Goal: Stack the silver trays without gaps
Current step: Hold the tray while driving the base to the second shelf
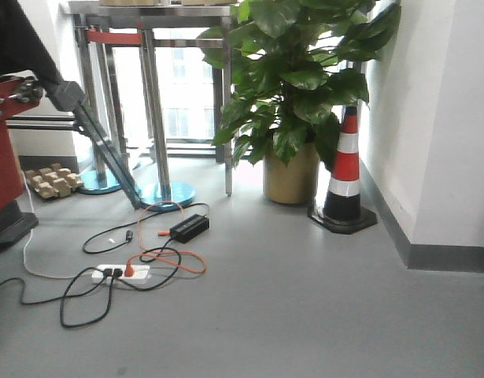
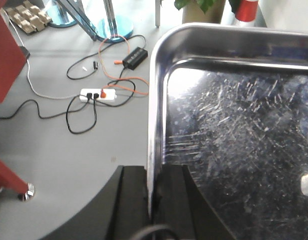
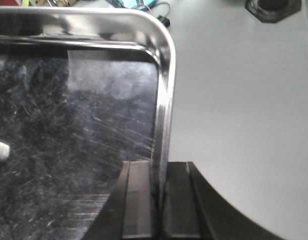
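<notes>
Steel tray (image 2: 234, 130) sits over the grey floor (image 2: 63, 160), gripped at both sides: the left gripper (image 2: 155, 197) has its jaws closed on the left rim, the right gripper (image 3: 160, 192) on the right rim. A power strip (image 2: 97, 94) lies below.

Wrist views look closely down on the tray (image 2: 234, 125); front faces floor (image 1: 304, 299).

Left tool (image 2: 152, 176) and right tool (image 3: 159, 170) are both matte black, flat-sided.
</notes>
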`<action>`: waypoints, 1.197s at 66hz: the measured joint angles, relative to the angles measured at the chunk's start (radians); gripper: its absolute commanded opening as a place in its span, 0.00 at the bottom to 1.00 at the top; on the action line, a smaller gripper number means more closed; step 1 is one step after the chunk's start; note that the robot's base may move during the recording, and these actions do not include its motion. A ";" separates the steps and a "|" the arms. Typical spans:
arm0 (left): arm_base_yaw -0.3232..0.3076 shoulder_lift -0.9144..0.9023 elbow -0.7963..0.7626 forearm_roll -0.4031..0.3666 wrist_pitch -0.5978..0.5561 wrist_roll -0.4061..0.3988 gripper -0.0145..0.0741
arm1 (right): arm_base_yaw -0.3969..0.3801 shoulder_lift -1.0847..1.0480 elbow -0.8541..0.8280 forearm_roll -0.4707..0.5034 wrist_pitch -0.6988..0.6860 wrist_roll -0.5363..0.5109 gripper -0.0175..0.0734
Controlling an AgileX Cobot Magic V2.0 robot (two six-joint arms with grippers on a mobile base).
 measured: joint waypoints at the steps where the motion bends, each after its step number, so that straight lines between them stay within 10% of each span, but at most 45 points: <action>1: 0.000 0.000 0.000 0.002 0.000 0.000 0.15 | 0.000 0.000 0.000 0.000 -0.004 0.000 0.16; 79: 0.011 -0.017 0.000 0.036 0.123 -0.005 0.15 | -0.016 0.002 0.001 -0.033 -0.293 -0.004 0.16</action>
